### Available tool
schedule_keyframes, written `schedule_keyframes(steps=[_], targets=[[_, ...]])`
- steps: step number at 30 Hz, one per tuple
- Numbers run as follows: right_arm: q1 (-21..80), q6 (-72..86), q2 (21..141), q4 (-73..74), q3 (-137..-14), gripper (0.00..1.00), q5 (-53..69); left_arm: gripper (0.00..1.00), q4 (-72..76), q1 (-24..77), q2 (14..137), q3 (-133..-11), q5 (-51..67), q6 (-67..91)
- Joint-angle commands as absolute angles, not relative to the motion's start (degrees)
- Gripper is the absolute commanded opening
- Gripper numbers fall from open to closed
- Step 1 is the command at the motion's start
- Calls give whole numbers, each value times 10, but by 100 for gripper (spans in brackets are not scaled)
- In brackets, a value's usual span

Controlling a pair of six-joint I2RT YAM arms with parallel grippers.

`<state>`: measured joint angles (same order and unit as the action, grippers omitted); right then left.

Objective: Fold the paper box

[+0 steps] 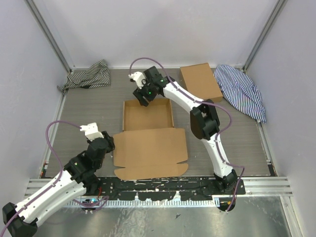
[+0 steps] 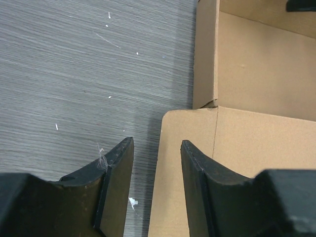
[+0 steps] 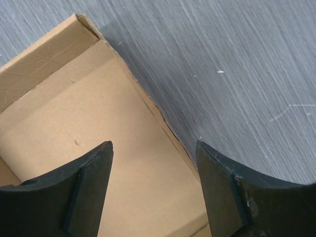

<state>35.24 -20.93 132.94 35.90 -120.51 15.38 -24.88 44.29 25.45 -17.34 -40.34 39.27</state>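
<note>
Closing the lid (image 1: pixel 150 148) looks next: my left gripper (image 2: pixel 157 143) sits spread at its nine o'clock edge, right gripper (image 3: pixel 153 148) spread above the box (image 1: pixel 153 116).

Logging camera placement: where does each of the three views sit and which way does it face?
Top external: above and behind the bases, looking down on the table; left arm and right arm show, paper box between.
Left wrist: on the left arm, looking down past the open left gripper at the box's flat lid corner and a tray wall.
Right wrist: on the right arm, looking down past the open right gripper at a tray wall and table.
Shared: both wrist views show the box's tray.
</note>
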Motion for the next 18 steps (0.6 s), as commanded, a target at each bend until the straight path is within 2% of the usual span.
schedule_keyframes(steps=[1, 10, 14, 15, 18], targets=[[357, -236, 1341, 354, -1240, 73, 144, 50, -238, 445, 255, -169, -407, 396], [362, -243, 1366, 356, -1236, 73, 129, 50, -238, 445, 255, -169, -407, 397], [362, -233, 1376, 355, -1240, 69, 125, 50, -238, 444, 256, -170, -408, 397], [362, -230, 1377, 355, -1240, 66, 125, 50, -238, 444, 256, -169, -408, 397], [362, -216, 1378, 347, -1236, 45, 106, 50, -238, 444, 256, -170, -407, 397]])
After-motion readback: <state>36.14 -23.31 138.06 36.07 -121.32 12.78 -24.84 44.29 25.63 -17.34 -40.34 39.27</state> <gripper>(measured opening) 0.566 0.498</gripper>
